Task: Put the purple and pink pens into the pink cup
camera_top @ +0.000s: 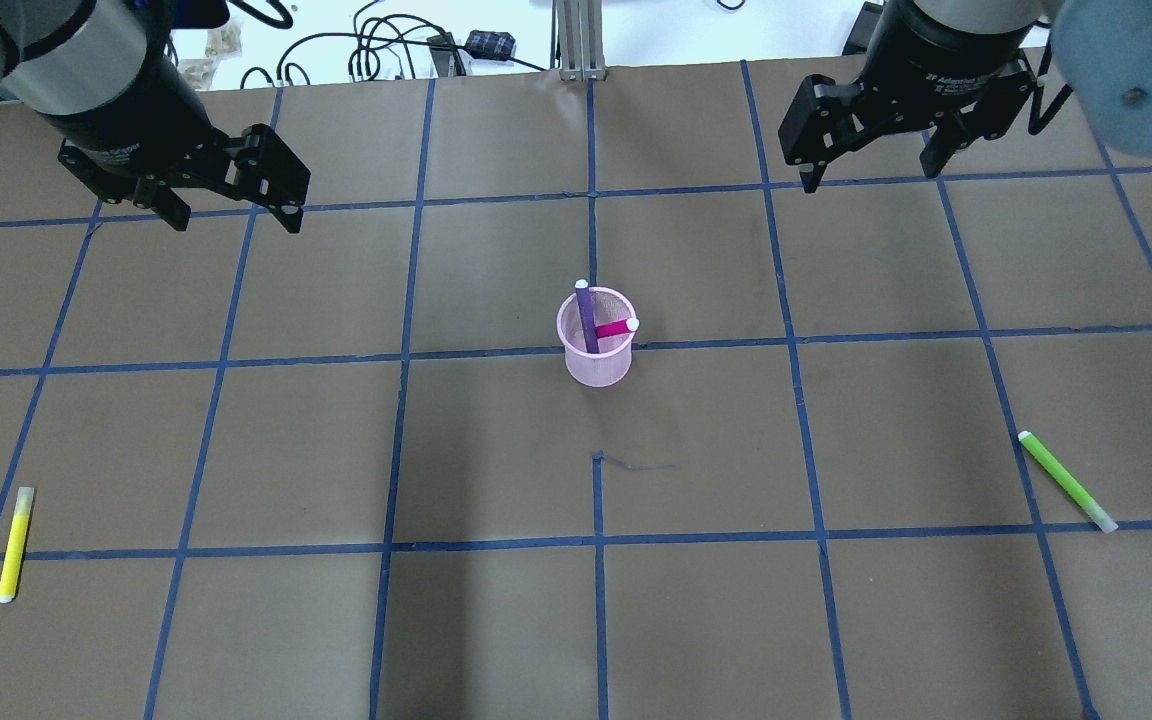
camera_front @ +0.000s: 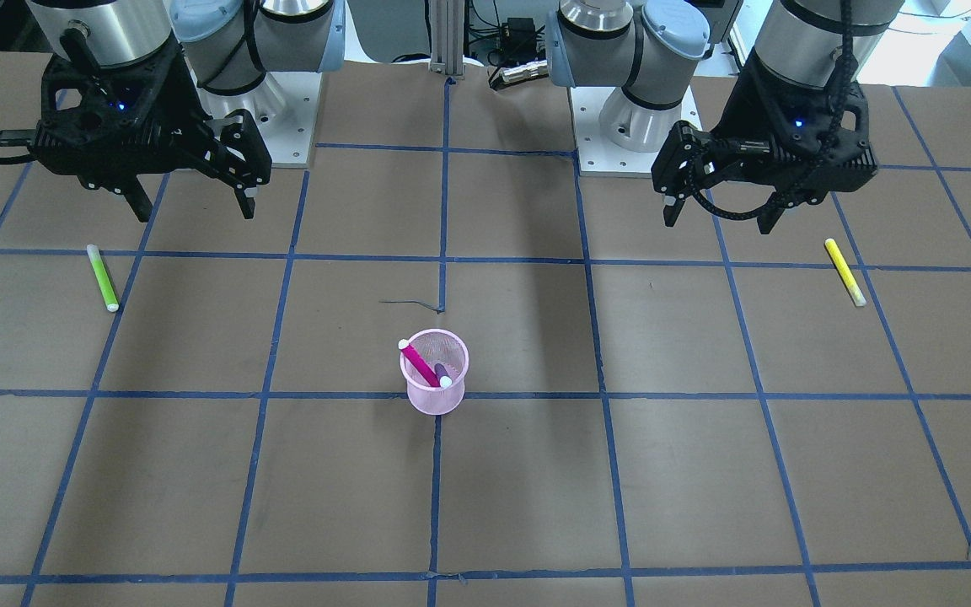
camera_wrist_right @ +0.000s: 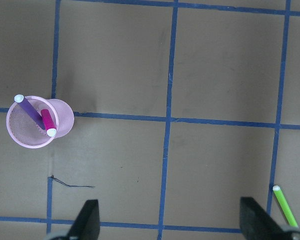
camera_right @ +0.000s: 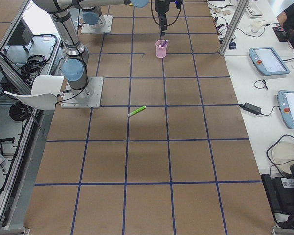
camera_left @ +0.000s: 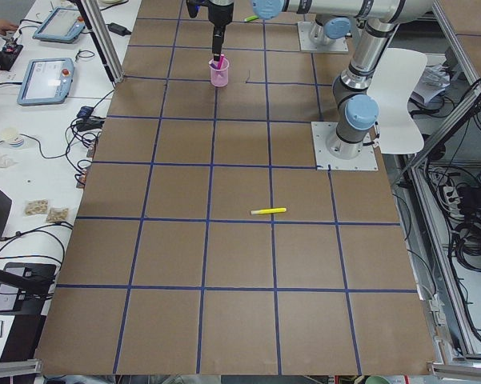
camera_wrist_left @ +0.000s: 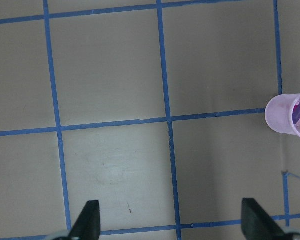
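The pink mesh cup [camera_front: 435, 401] stands upright near the table's middle; it also shows in the overhead view [camera_top: 598, 371]. The purple pen [camera_top: 586, 315] and the pink pen [camera_front: 418, 362] both stand tilted inside it, white caps up. In the right wrist view the cup [camera_wrist_right: 65, 118] is at the left, holding the purple pen [camera_wrist_right: 29, 109] and the pink pen [camera_wrist_right: 48, 121]. My left gripper [camera_top: 236, 215] is open and empty, high above the table, far left of the cup. My right gripper [camera_top: 871, 178] is open and empty, high, far right of it.
A yellow pen [camera_top: 14, 543] lies on the table at the robot's near left. A green pen [camera_top: 1066, 480] lies at the near right and shows in the right wrist view [camera_wrist_right: 285, 205]. Blue tape lines grid the brown table.
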{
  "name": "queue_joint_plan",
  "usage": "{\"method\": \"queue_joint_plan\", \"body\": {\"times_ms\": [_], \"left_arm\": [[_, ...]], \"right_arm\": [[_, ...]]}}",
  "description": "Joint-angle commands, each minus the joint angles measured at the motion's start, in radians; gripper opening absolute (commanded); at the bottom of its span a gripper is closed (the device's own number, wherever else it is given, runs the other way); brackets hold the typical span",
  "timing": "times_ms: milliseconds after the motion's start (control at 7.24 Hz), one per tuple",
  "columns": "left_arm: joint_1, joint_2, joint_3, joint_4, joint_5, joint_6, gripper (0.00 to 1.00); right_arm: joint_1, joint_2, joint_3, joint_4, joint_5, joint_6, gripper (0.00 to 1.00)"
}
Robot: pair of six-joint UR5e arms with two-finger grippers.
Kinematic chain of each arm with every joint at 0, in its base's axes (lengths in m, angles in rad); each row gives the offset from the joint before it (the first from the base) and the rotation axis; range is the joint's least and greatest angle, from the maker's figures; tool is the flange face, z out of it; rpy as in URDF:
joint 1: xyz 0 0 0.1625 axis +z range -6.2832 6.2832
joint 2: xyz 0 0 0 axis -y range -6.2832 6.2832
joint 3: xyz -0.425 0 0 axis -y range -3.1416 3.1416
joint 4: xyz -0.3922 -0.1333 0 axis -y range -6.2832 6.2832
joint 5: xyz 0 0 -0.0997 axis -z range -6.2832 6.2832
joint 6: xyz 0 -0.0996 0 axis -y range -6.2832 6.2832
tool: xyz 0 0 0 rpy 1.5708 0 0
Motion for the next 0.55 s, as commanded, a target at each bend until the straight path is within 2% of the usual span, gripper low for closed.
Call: {"method": "queue_joint_plan", "body": {"times_ms": [0,415], "left_arm": [[-0.005,-0.009,0.001,-0.003,-0.007,0.000,1.00],[-0.008,-0.007,-0.004,-0.006,0.001,0.000,1.00]], "right_arm": [[0.004,-0.002,-0.009,0.000,0.003,0.003,1.00],[0.004,0.000,-0.007,-0.001,0.001,-0.004,1.00]]}}
